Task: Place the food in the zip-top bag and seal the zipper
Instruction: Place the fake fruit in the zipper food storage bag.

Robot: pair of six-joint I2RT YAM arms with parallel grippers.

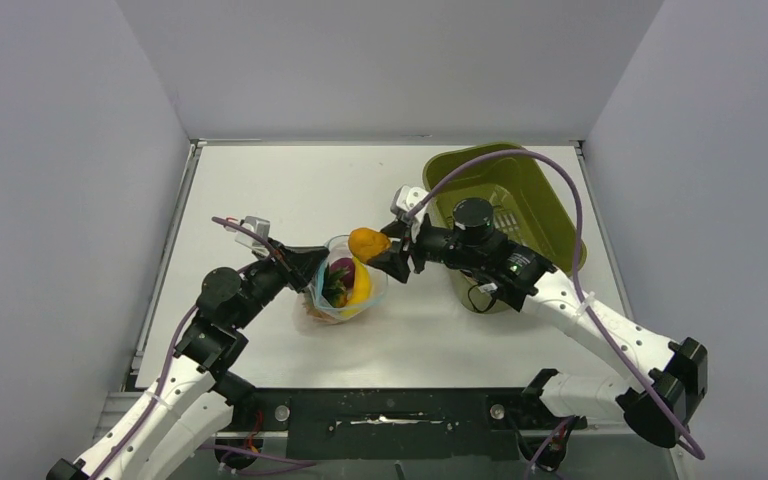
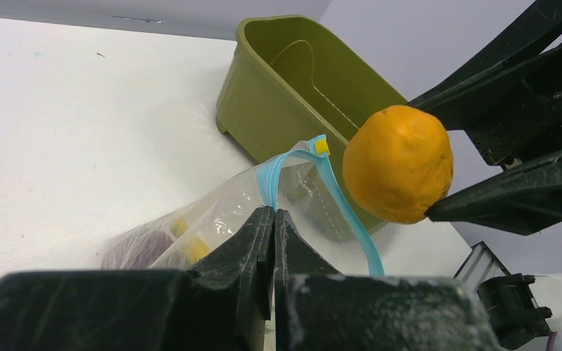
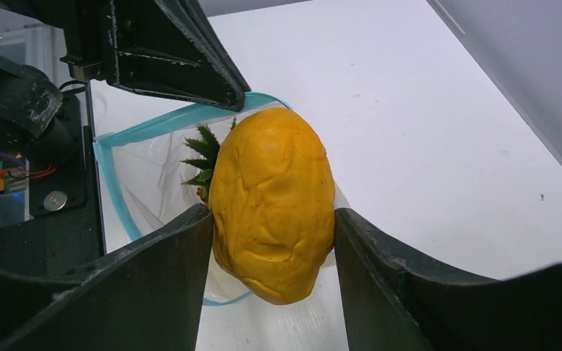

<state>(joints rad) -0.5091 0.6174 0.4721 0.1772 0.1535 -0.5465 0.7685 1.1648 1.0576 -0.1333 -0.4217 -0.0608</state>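
Observation:
The clear zip-top bag [image 1: 332, 312] stands open on the table, its teal zipper [image 2: 355, 223] ringing the mouth. My left gripper [image 1: 312, 268] is shut on the mouth's near edge and holds it up; its fingertips [image 2: 274, 213] pinch the teal strip. Inside the bag lie a yellow banana [image 1: 360, 288], a purple-pink piece [image 1: 341, 268] and a green leafy top [image 3: 201, 157]. My right gripper [image 1: 378, 252] is shut on a yellow-orange piece [image 3: 272, 205], held just above the far side of the bag's mouth.
An olive-green basin [image 1: 535, 200] sits at the back right, under the right arm. White walls close the table in at the back and on both sides. The two arms nearly meet over the bag.

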